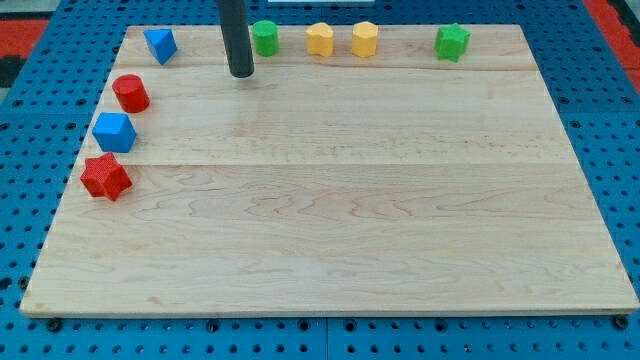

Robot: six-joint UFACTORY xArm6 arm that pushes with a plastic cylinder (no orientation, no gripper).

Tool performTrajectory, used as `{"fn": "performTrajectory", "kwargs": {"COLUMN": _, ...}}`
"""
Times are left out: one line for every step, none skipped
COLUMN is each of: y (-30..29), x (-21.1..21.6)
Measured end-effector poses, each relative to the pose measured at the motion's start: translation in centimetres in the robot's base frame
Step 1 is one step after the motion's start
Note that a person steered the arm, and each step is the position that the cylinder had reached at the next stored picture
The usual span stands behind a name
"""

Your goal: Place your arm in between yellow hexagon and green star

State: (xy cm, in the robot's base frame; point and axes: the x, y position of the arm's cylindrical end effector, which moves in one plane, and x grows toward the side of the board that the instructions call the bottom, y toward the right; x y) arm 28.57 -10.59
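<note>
A yellow hexagon [365, 39] and a green star [452, 42] lie along the top edge of the wooden board [330, 200], with a gap between them. A second yellow block [320, 39] lies just left of the hexagon. My rod comes down from the view's top and my tip [242, 74] rests on the board at the upper left, just left of and below a green cylinder [265, 37]. The tip is well to the left of the hexagon and touches no block.
A blue block [160, 45] lies at the top left corner. Down the left edge lie a red cylinder [130, 93], a blue cube [114, 131] and a red star [105, 177]. Blue pegboard surrounds the board.
</note>
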Motion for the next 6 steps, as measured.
{"fn": "performTrajectory", "kwargs": {"y": 0.00, "x": 0.00}}
{"fn": "performTrajectory", "kwargs": {"y": 0.01, "x": 0.00}}
{"fn": "performTrajectory", "kwargs": {"y": -0.04, "x": 0.00}}
{"fn": "performTrajectory", "kwargs": {"y": -0.05, "x": -0.10}}
{"fn": "performTrajectory", "kwargs": {"y": -0.05, "x": -0.33}}
{"fn": "performTrajectory", "kwargs": {"y": -0.05, "x": -0.79}}
